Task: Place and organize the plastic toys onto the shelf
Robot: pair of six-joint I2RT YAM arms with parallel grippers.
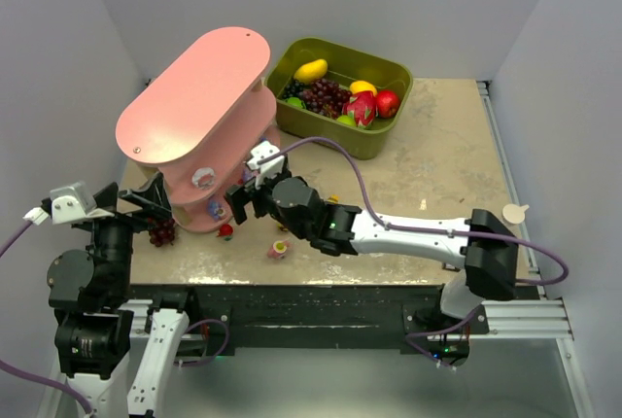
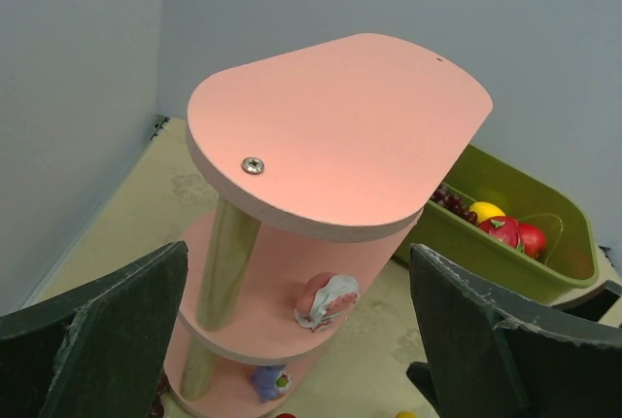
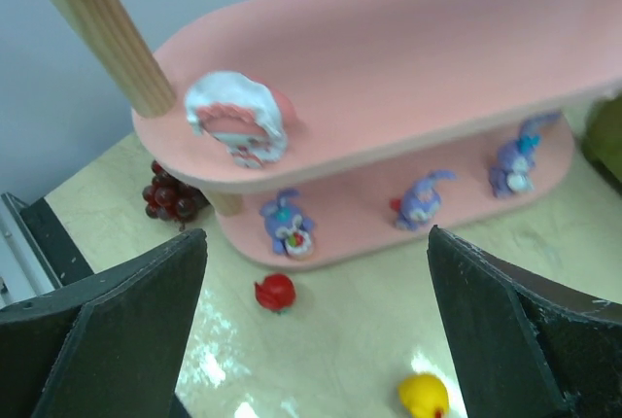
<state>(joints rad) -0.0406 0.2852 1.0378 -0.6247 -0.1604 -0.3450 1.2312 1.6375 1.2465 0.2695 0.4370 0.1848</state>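
Note:
The pink three-tier shelf stands at the back left. A pink and white toy lies on its middle tier, also seen in the right wrist view as the same toy. Three purple toys sit along the bottom tier: one, another, a third. A red toy and a yellow toy lie on the table in front. My right gripper hangs open just before the shelf, nothing between its fingers. My left gripper stands open beside the shelf's near left end, holding nothing.
A dark red grape bunch lies on the table at the shelf's near left foot. An olive-green bin with larger fruits stands at the back, right of the shelf. Grey walls close in on the left, the back and the right.

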